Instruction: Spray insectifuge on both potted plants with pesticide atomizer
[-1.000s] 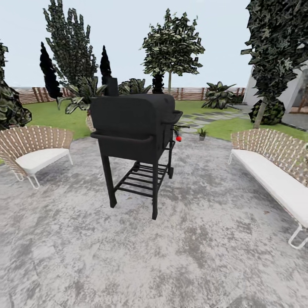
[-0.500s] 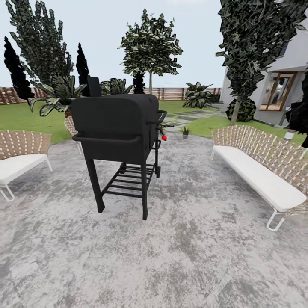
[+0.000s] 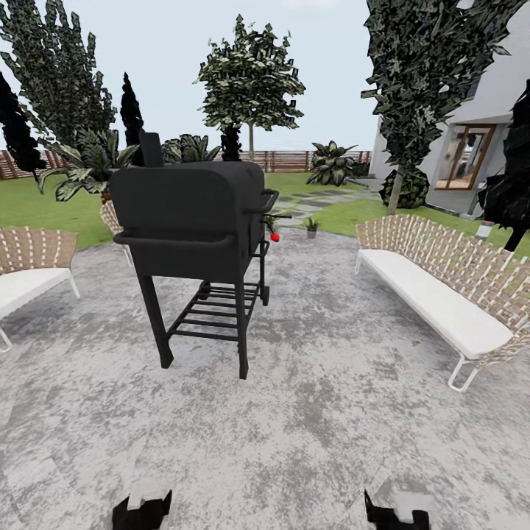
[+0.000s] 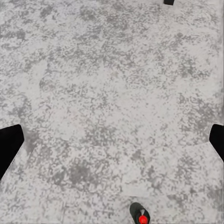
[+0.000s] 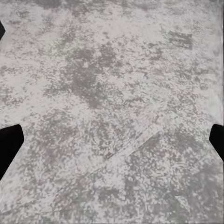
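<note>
From the head view, a black grill (image 3: pixel 195 243) on four legs stands on the round grey mottled patio (image 3: pixel 309 412), with a small red ball knob (image 3: pixel 274 237) sticking out at its far side. Just beyond that knob, at the edge of the patio where the lawn (image 3: pixel 51 206) and stepping stones (image 3: pixel 313 199) begin, sits one small potted plant (image 3: pixel 311 225) in a grey pot; a second bit of green leaf shows right behind the grill's side shelf, too hidden to name. A long wicker bench (image 3: pixel 442 287) with a white cushion runs along the right, a wicker chair (image 3: pixel 29 265) sits at the left, and a brown slatted fence (image 3: pixel 287 160) closes the back. The tops of the left gripper (image 3: pixel 142 508) and right gripper (image 3: pixel 397 513) peek in at the bottom edge. In the left wrist view the dark fingertips (image 4: pixel 9 144) sit far apart at either edge over bare paving, so this pincer is spread and holds nothing; a small dark piece with a red tip (image 4: pixel 142 217) shows at the edge. In the right wrist view the fingertips (image 5: pixel 9 142) are likewise wide apart over mottled paving, empty. I can pick out the pesticide atomizer as the dark piece with the red tip in the left wrist view.
</note>
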Robot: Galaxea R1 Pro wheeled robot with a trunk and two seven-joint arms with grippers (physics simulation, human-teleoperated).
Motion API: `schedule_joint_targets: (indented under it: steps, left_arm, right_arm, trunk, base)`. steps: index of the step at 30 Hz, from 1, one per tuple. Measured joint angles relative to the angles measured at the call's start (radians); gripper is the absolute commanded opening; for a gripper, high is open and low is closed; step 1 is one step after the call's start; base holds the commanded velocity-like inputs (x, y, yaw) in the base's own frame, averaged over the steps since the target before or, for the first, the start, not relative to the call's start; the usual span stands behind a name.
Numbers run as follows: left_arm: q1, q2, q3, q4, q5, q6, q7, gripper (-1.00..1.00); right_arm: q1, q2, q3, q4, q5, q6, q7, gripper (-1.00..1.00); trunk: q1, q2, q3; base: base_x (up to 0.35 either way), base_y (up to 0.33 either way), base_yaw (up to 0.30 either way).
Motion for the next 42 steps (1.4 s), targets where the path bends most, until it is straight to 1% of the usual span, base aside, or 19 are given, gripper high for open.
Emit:
schedule_joint_targets:
  steps: [2, 4, 8, 12, 14, 16, 18, 20, 22, 24, 26, 28, 29, 31, 32, 34, 37, 40, 42]
  left_arm:
    - [-0.006, 0.001, -0.004, -0.005, -0.001, -0.001, -0.001, 1.00]
    - [-0.008, 0.006, -0.006, -0.010, -0.002, -0.001, -0.002, 1.00]
    - [-0.014, 0.013, -0.007, -0.023, -0.002, 0.001, -0.006, 1.00]
    - [-0.045, 0.010, -0.008, -0.065, -0.006, 0.015, -0.016, 1.00]
    - [-0.072, 0.003, -0.009, -0.072, -0.010, 0.018, -0.032, 1.00]
    - [-0.098, 0.002, -0.011, -0.076, -0.013, 0.020, -0.044, 1.00]
    - [-0.146, 0.006, -0.020, -0.076, -0.036, 0.028, -0.051, 1.00]
    - [-0.210, 0.012, -0.026, -0.075, -0.072, 0.087, -0.056, 1.00]
    - [-0.226, 0.013, -0.027, -0.076, -0.083, 0.139, -0.057, 1.00]
    - [-0.227, 0.012, -0.027, -0.074, -0.086, 0.163, -0.055, 1.00]
    - [-0.226, 0.013, -0.024, -0.068, -0.084, 0.161, -0.054, 1.00]
    - [-0.226, 0.012, -0.021, -0.062, -0.081, 0.131, -0.052, 1.00]
    - [-0.226, 0.010, -0.020, -0.059, -0.081, 0.110, -0.052, 1.00]
    - [-0.225, 0.007, -0.018, -0.044, -0.078, 0.065, -0.049, 1.00]
    - [-0.225, 0.006, -0.017, -0.033, -0.076, 0.052, -0.049, 1.00]
    - [-0.225, 0.005, -0.016, -0.018, -0.075, 0.042, -0.048, 1.00]
    - [-0.225, 0.005, -0.017, -0.008, -0.076, 0.038, -0.048, 1.00]
    - [-0.219, 0.013, -0.013, -0.003, -0.078, 0.035, -0.044, 1.00]
    - [-0.209, 0.015, -0.012, -0.002, -0.077, 0.035, -0.043, 1.00]
  right_arm:
    - [-0.051, 0.000, 0.000, -0.011, 0.001, 0.002, 0.000, 1.00]
    - [-0.076, 0.000, 0.000, -0.010, 0.001, 0.002, 0.001, 1.00]
    - [-0.092, 0.000, 0.000, -0.013, 0.001, 0.002, 0.006, 1.00]
    - [-0.099, -0.003, 0.000, -0.055, 0.002, 0.008, 0.002, 1.00]
    - [-0.104, -0.009, 0.000, -0.095, 0.002, 0.036, 0.001, 1.00]
    - [-0.111, -0.012, -0.002, -0.128, 0.002, 0.091, 0.000, 1.00]
    - [-0.133, -0.013, -0.002, -0.167, 0.001, 0.161, 0.000, 1.00]
    - [-0.171, -0.014, -0.002, -0.197, 0.001, 0.224, 0.000, 1.00]
    - [-0.192, -0.014, -0.002, -0.205, 0.000, 0.238, 0.002, 1.00]
    - [-0.201, -0.013, -0.002, -0.204, 0.000, 0.241, 0.006, 1.00]
    - [-0.205, -0.011, 0.001, -0.204, 0.003, 0.243, 0.007, 1.00]
    - [-0.207, -0.009, 0.004, -0.248, 0.011, 0.247, 0.008, 1.00]
    - [-0.207, -0.006, 0.013, -0.291, 0.021, 0.249, 0.007, 1.00]
    - [-0.208, -0.002, 0.075, -0.402, 0.092, 0.250, 0.003, 1.00]
    - [-0.208, -0.001, 0.104, -0.436, 0.144, 0.249, 0.001, 1.00]
    - [-0.208, 0.000, 0.124, -0.447, 0.181, 0.248, 0.000, 1.00]
    - [-0.208, 0.002, 0.136, -0.403, 0.197, 0.246, 0.000, 1.00]
    - [-0.208, 0.002, 0.136, -0.290, 0.203, 0.242, -0.001, 1.00]
    - [-0.208, -0.003, 0.095, -0.240, 0.198, 0.241, -0.001, 1.00]
  trunk:
    - [0.000, 0.000, 0.000]
    - [0.000, 0.000, 0.000]
    - [0.000, 0.000, 0.000]
    - [0.015, -0.028, -0.013]
    - [0.023, -0.042, -0.019]
    - [0.031, -0.056, -0.025]
    - [0.038, -0.070, -0.031]
    - [0.046, -0.084, -0.037]
    - [0.054, -0.098, -0.044]
    - [0.061, -0.112, -0.050]
    - [0.069, -0.126, -0.056]
    - [0.077, -0.140, -0.063]
    - [0.080, -0.147, -0.066]
    - [0.088, -0.161, -0.072]
    - [0.092, -0.168, -0.075]
    - [0.100, -0.182, -0.082]
    - [0.111, -0.203, -0.091]
    - [0.123, -0.224, -0.100]
    - [0.130, -0.238, -0.107]
  base:
    - [0.000, 0.000, 0.000]
    - [0.000, 0.000, 0.000]
    - [0.000, 0.000, 0.000]
    - [0.000, 0.000, 0.000]
    - [0.000, 0.000, 0.000]
    - [0.000, 0.000, 0.000]
    - [0.000, 0.000, 0.000]
    - [0.000, 0.000, 0.000]
    - [0.000, 0.000, 0.000]
    - [0.000, 0.000, 0.000]
    - [0.000, 0.000, 0.000]
    - [0.000, 0.000, 0.000]
    - [0.000, 0.000, 0.000]
    - [0.000, 0.000, 0.000]
    - [0.000, 0.000, 0.000]
    - [0.000, 0.000, 0.000]
    - [0.000, 0.000, 0.000]
    - [0.000, 0.000, 0.000]
    - [0.000, 0.000, 0.000]
